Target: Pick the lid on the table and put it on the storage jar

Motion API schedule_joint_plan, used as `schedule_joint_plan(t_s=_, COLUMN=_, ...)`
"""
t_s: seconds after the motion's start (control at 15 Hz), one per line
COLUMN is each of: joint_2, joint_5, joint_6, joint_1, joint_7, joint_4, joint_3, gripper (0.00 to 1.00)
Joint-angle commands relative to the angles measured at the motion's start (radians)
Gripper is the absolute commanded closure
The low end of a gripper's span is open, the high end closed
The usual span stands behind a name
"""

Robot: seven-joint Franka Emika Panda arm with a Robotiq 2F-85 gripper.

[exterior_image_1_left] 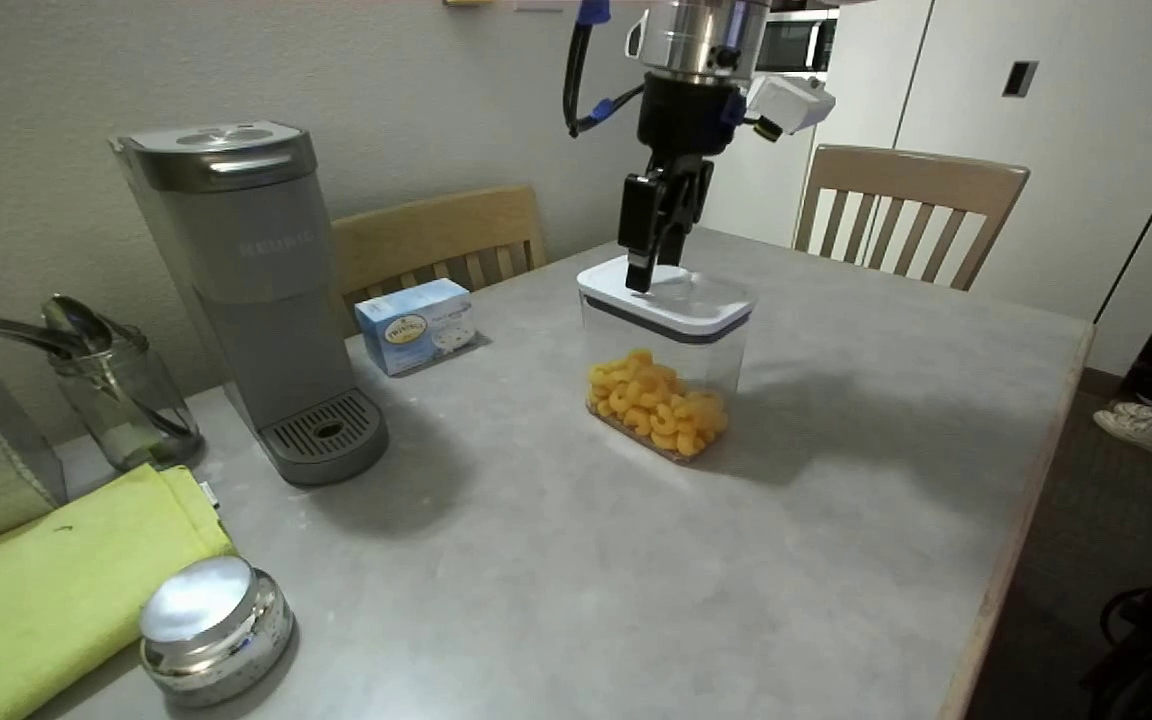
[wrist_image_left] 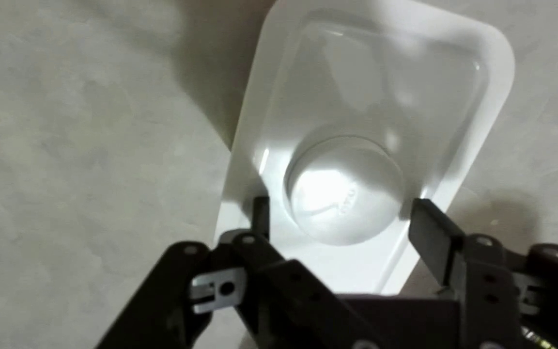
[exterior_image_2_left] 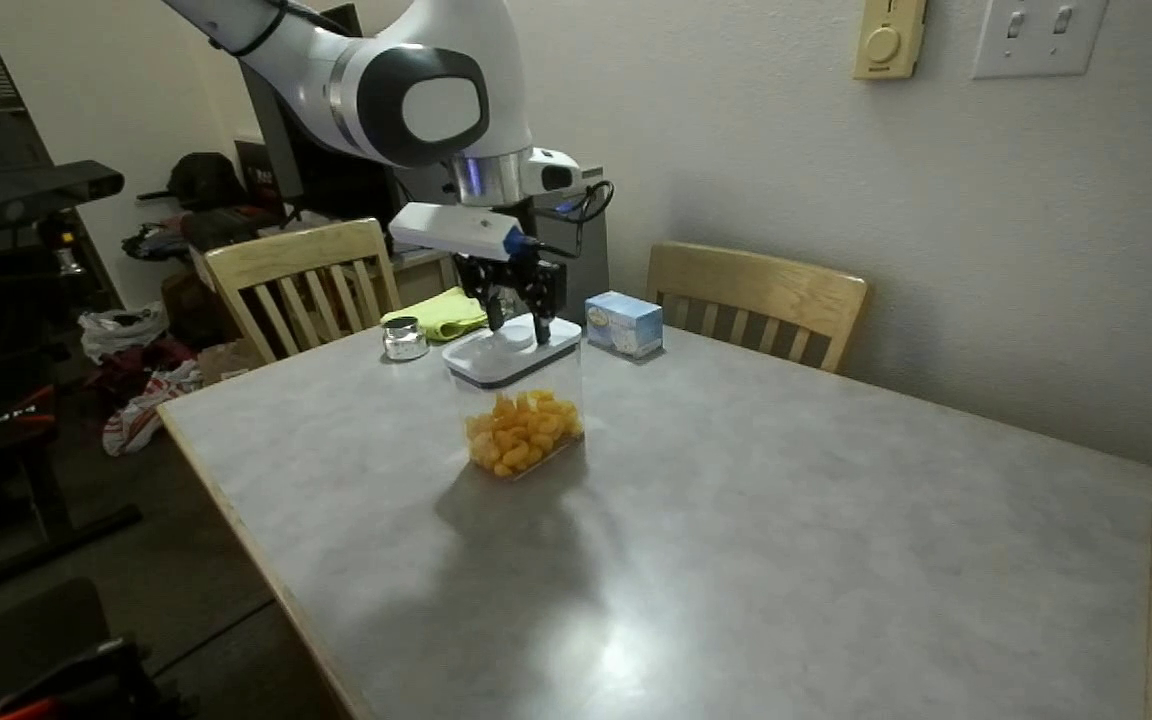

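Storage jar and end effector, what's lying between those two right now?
The white lid: in both exterior views it sits on the storage jar, directly beneath the end effector. Whether the fingertips touch it, I can't tell.

1. An exterior view looks down across the table (exterior_image_1_left: 866,560), tin (exterior_image_1_left: 218,635) near.
2. An exterior view faces roughly back; both share the jar (exterior_image_2_left: 558,378).
3. The wrist view looks down, close above the lid (wrist_image_left: 351,160).

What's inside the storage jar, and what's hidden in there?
Yellow-orange curved pieces, heaped in the lower part of the storage jar. Outer pieces cover the heap's middle, so what's there can't be seen. From above, in the wrist view, the white lid hides the contents.
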Motion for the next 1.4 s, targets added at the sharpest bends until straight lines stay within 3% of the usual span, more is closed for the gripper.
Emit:
schedule_joint_plan(t_s=0.0, joint_2=-0.025, joint_5=-0.022, joint_6=0.0, joint_1=0.004, joint_7=0.041, joint_4=-0.031, joint_3=-0.001, gripper=0.0)
schedule_joint_plan(t_s=0.87, joint_2=-0.079, joint_5=-0.058, joint_6=-0.017, joint_1=0.02, joint_7=0.229, joint_4=-0.032, joint_3=-0.02, gripper=0.0)
schedule_joint_plan(t_s=0.93, joint_2=-0.08, joint_5=-0.054, joint_6=-0.021, joint_1=0.018, joint_7=0.235, joint_4=-0.029, joint_3=-0.02, gripper=0.2)
schedule_joint_plan(t_s=1.33, joint_2=-0.078, joint_5=-0.039, joint_6=-0.029, joint_1=0.014, joint_7=0.254, joint_4=-0.022, joint_3=-0.019, gripper=0.61)
